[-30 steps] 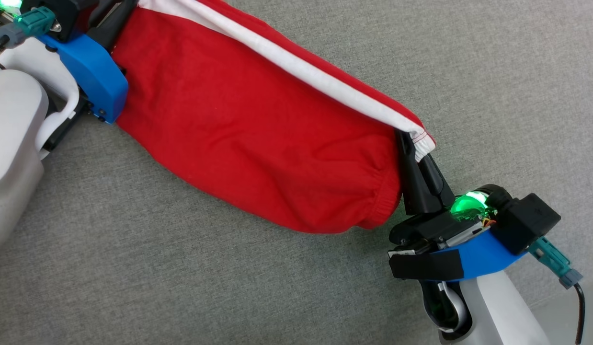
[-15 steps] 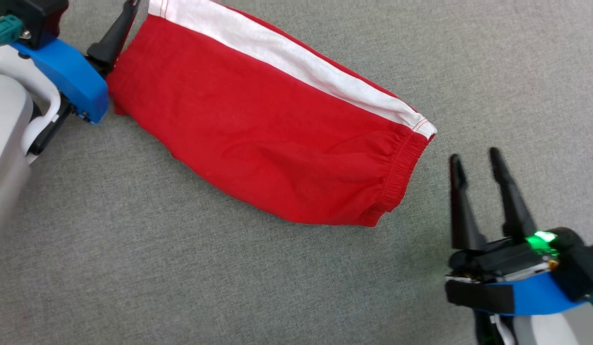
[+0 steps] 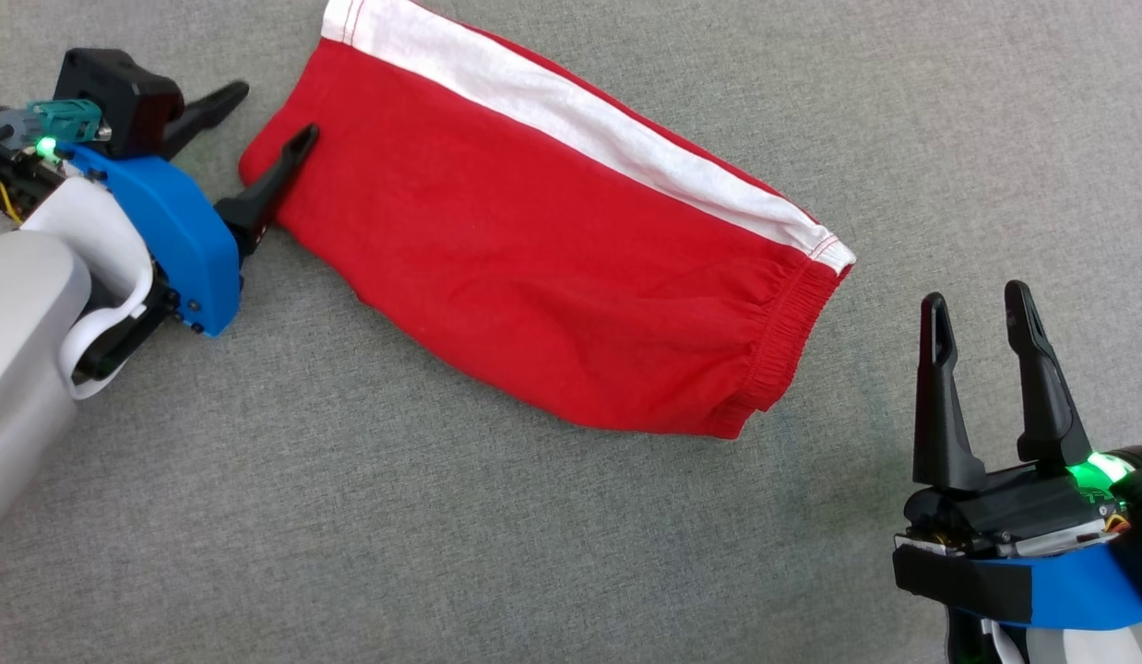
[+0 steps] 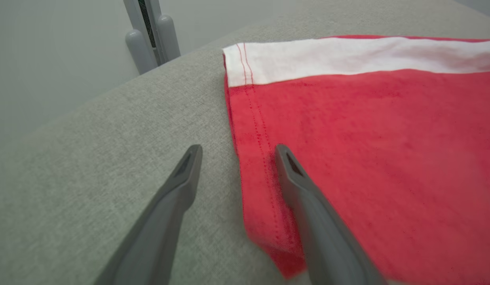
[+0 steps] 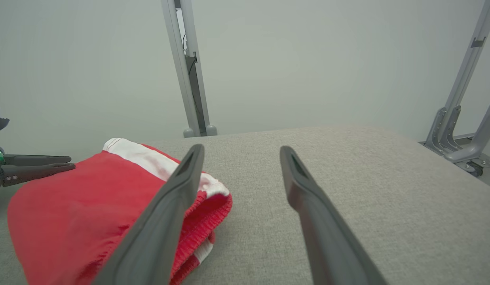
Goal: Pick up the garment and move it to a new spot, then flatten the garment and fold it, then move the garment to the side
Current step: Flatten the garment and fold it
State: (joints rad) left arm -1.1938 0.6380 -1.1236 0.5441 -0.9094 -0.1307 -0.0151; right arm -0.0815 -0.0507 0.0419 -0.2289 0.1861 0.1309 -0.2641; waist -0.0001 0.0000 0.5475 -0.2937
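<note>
The garment [image 3: 553, 249] is red with a white band [image 3: 580, 124] along one edge, red stitching [image 4: 245, 63] at the band's end. The table [image 3: 442, 553] is grey, finely woven. The left gripper [image 3: 274, 112] and right gripper [image 3: 974, 295] have black fingers [image 3: 940, 406], blue housings [image 3: 179, 240] and green lights [image 3: 1097, 466].

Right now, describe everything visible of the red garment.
The garment is red, soft knit-looking cloth with a white stripe along one long side, a stitched hem at one end and a gathered elastic band at the other. It lies flat and slantwise on the grey fabric surface, apparently doubled over. One finger of the open left gripper reaches over the hemmed end; contact is unclear. The open right gripper stands clear of it.
</note>
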